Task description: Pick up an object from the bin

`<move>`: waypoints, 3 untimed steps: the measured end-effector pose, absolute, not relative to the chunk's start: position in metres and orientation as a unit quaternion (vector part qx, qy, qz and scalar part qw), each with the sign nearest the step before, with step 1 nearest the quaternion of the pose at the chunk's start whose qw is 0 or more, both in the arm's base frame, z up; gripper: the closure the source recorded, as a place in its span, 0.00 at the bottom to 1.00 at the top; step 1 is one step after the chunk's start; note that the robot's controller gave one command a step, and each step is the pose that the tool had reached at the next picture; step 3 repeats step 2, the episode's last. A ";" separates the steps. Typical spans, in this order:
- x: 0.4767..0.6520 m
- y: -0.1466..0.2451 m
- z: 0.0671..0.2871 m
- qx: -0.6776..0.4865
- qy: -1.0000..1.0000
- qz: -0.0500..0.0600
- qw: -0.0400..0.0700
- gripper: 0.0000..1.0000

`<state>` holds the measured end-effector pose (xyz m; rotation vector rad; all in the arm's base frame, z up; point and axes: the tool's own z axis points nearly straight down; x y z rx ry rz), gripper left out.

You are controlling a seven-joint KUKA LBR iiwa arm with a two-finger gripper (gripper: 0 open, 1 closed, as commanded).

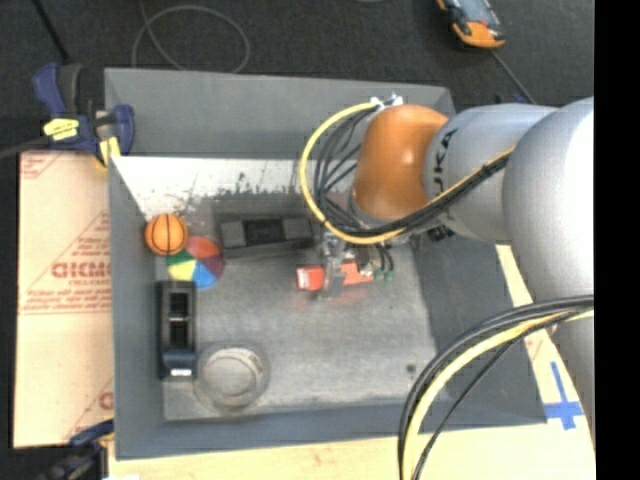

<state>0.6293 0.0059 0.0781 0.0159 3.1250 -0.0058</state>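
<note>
At the left wall of the grey metal bin, a small orange basketball lies touching a ball of red, yellow, green and blue segments. Just below them a black tape dispenser stands along the wall, and a clear round cup sits beside its lower end. Toward the middle, a black rectangular block lies near the back. Right of it, at the bin's centre, a small orange-red piece rests on the speckled grey bin floor. The end effector is low and right up against it; I cannot tell whether it is open or closed. The arm's orange cover, ringed by yellow cables, hangs above. Around the bin, a dark floor carries thin wires and an orange-and-black device at upper right.
</note>
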 end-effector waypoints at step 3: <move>0.627 0.007 0.262 0.024 1.000 0.001 0.006 1.00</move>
